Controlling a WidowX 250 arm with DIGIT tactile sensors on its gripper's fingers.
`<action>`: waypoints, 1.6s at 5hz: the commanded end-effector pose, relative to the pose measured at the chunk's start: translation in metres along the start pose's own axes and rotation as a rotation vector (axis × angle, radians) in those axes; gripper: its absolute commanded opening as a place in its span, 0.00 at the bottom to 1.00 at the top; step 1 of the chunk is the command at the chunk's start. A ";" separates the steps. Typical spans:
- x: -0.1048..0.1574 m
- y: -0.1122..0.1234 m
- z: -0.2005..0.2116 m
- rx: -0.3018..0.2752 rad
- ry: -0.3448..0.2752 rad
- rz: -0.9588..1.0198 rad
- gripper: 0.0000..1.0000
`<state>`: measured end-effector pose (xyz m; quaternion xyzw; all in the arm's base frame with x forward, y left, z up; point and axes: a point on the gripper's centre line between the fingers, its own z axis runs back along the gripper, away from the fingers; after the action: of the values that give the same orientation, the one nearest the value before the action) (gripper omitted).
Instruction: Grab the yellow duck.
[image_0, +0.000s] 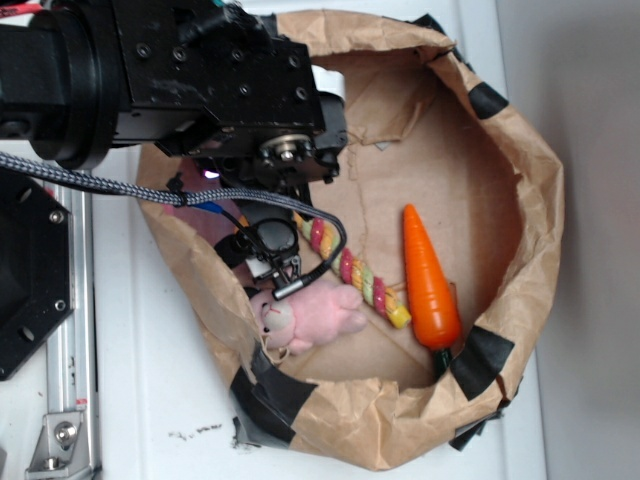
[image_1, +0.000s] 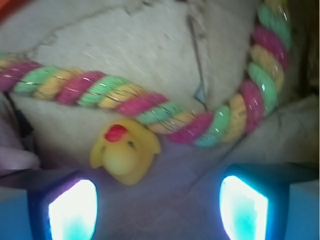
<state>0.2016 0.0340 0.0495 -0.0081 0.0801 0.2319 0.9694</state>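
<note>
Wrist view, looking down past the tool (image_1: 157, 205) into a paper-lined bin: tool spread wide, two glowing fingers (image_1: 74, 210) at the bottom corners, nothing pinched between them. Yellow duck (image_1: 126, 154) just ahead of the tool and off toward the left finger, nearer that one than the other, not centred in the gap. Beak toward the rope toy (image_1: 150, 105), which curves across directly beyond the duck and touches or nearly touches its far side. Duck's body roughly round, no clear long axis to line up on. Judged from this: a short shift toward the left finger's side, then a drop, needed to bracket the duck without catching the rope.

Exterior view: same tool low inside the brown paper bin (image_0: 530, 200), duck hidden beneath the arm; pink plush bunny (image_0: 310, 318) and orange carrot (image_0: 430, 285) off to the side.
</note>
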 end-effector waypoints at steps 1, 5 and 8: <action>0.006 0.011 -0.002 -0.014 -0.093 0.058 1.00; 0.015 0.006 -0.021 0.039 -0.132 0.049 1.00; -0.020 -0.042 -0.046 0.098 -0.118 -0.159 1.00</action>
<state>0.2042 -0.0056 0.0118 0.0431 0.0267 0.1827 0.9819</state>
